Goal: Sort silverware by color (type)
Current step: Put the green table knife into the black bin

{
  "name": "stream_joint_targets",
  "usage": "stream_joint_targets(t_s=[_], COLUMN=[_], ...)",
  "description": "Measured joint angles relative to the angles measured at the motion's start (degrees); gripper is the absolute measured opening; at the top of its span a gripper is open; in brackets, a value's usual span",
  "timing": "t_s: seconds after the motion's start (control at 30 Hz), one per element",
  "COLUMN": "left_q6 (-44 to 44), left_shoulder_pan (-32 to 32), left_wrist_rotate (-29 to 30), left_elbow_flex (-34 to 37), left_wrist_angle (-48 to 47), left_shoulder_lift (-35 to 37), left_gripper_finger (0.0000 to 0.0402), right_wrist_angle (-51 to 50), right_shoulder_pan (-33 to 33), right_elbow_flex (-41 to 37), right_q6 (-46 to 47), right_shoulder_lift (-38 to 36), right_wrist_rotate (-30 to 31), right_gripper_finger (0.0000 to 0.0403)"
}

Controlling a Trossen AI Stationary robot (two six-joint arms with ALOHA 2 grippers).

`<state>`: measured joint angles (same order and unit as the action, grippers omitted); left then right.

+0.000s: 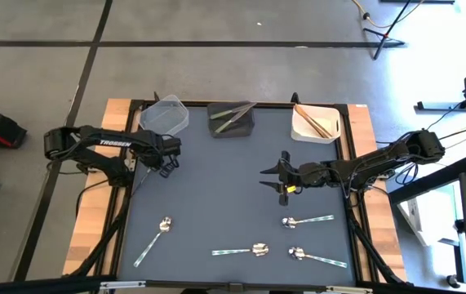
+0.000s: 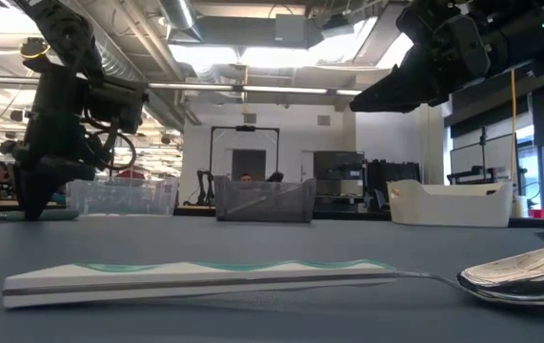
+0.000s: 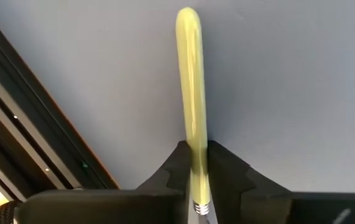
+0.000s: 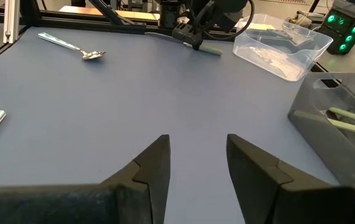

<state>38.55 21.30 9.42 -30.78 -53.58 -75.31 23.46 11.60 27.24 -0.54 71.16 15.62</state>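
Spoons: four silver spoons (image 1: 259, 250) lay on the mat (image 1: 216, 180), nearest its front edge. Mid-mat, right gripper (image 1: 272, 180) hovered, fingers apart, empty. Farther back at the mat's left edge, left gripper (image 1: 167, 166) was clamped on one green utensil (image 3: 193, 106), beside the clear bin (image 1: 166, 114).

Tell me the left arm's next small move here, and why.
Probably carry the olive-green piece across to the dark bin. The left hand is shut on that piece's handle near the clear bin, which looks to hold no utensils, while the other green pieces already lie in the dark bin. The right hand waits open above the mat.
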Motion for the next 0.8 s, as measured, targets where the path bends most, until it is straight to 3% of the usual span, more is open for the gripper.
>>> stream_joint_targets(t_s=[0.43, 0.63, 0.8], left_q6=[1.49, 0.45, -3.27], left_shoulder_pan=[-4.98, -8.17, -10.77], left_wrist_rotate=[1.42, 2.53, 6.84], left_elbow_flex=[-1.81, -6.74, -12.77], left_wrist_angle=[-1.04, -1.49, -0.34], left_shoulder_lift=[-0.12, -0.09, -0.09], left_gripper_finger=[0.0029, 0.0032, 0.0035], right_wrist_angle=[0.02, -0.04, -0.02], right_shoulder_pan=[0.00, 0.00, 0.00], right_elbow_flex=[0.00, 0.00, 0.00], right_q6=[0.00, 0.00, 0.00], right_shoulder_lift=[0.00, 0.00, 0.00], right_wrist_rotate=[0.00, -0.13, -0.13], right_gripper_finger=[0.0144, 0.0144, 0.0144])
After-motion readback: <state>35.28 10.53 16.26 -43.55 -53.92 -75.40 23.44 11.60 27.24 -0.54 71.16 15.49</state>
